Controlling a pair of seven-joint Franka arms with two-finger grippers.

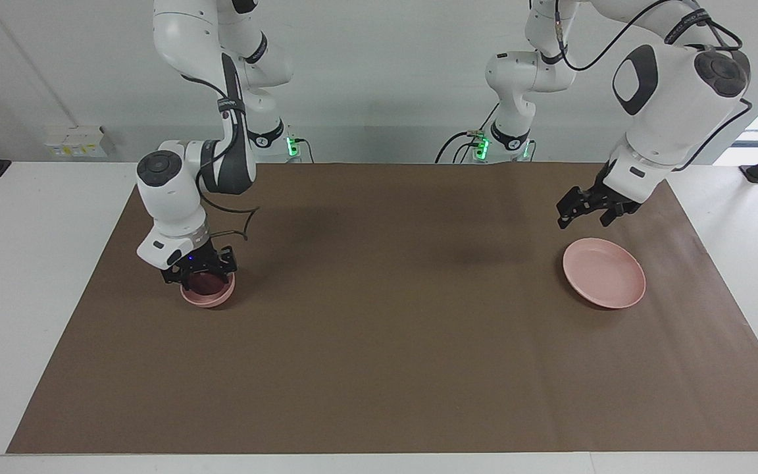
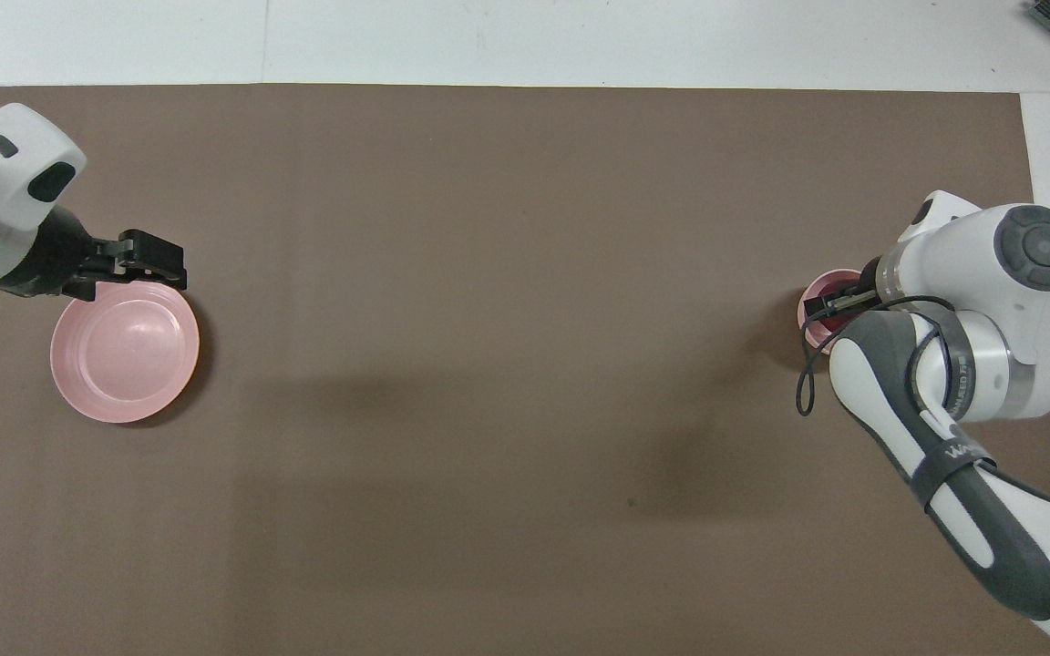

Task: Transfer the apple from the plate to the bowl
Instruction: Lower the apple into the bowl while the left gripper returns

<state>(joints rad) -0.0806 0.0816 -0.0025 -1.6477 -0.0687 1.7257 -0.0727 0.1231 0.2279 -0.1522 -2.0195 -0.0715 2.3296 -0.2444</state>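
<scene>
The dark red apple (image 1: 205, 282) sits low inside the small pink bowl (image 1: 211, 300) toward the right arm's end of the table. My right gripper (image 1: 200, 276) reaches down into the bowl and is shut on the apple. In the overhead view the right arm covers most of the bowl (image 2: 810, 311). The wide pink plate (image 1: 606, 284) lies bare toward the left arm's end. My left gripper (image 1: 583, 216) hangs open above the plate's rim on the side away from the robots, holding nothing. From overhead, the left gripper (image 2: 140, 276) overlaps the edge of the plate (image 2: 124, 357).
A brown mat (image 1: 379, 342) covers the table, with white tabletop (image 1: 24, 263) around it. Bowl and plate stand far apart at the mat's two ends.
</scene>
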